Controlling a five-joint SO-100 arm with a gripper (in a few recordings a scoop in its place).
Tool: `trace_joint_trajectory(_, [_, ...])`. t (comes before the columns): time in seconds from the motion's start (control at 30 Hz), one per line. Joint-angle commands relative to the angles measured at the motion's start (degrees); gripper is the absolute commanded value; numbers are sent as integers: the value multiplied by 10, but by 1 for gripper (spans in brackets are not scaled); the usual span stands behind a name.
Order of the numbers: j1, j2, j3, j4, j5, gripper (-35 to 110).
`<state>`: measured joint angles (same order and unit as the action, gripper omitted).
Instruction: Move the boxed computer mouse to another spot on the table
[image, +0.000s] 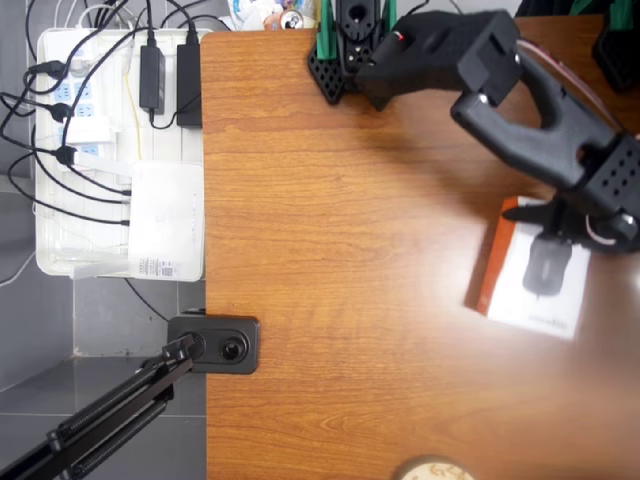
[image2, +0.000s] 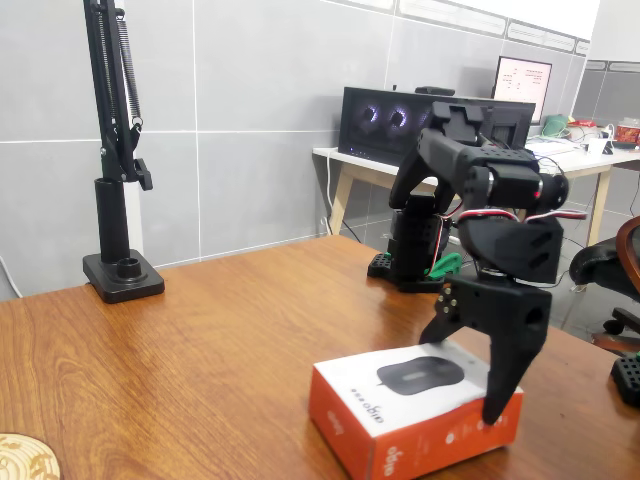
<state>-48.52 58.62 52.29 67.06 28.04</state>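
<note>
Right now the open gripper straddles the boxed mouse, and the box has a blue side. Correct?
Not quite: the side of the box is orange-red, not blue, as the fixed view shows. The rest holds: the gripper is open, one finger on either side of the box.

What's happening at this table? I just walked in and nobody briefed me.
A black robot arm has its end effector lowered over the boxed computer mouse, a white box with orange-red sides lying flat on the wood-grain table. The fingers straddle the box, one on either side, looking open rather than clamped. The box sits near the right edge in the overhead view. It hasn't been lifted yet.
</note>
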Motion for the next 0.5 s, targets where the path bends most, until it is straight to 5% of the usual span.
trace_joint_trajectory(0.0, [57,4,-141,0,29,0])
trace_joint_trajectory(0.2, [249,134,-141,-7,79,0])
trace_joint_trajectory(0.47, [512,483,422,-37,88,0])
